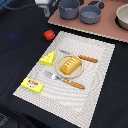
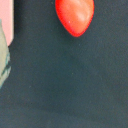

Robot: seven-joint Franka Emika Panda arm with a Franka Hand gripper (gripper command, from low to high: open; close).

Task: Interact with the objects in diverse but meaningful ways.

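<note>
Here the gripper hangs at the top edge of the exterior view, its jaws open. The red fruit lies on the dark counter, just beside the placemat's far-left corner.

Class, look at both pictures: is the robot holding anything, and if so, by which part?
Nothing is visibly held. The red fruit lies alone on the dark table, and the jaws are open.

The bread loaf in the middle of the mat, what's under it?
The golden bread loaf lies on a small pale plate, whose rim shows around it. The plate rests on the striped placemat. The plate's centre is covered by the loaf and cannot be seen.
</note>
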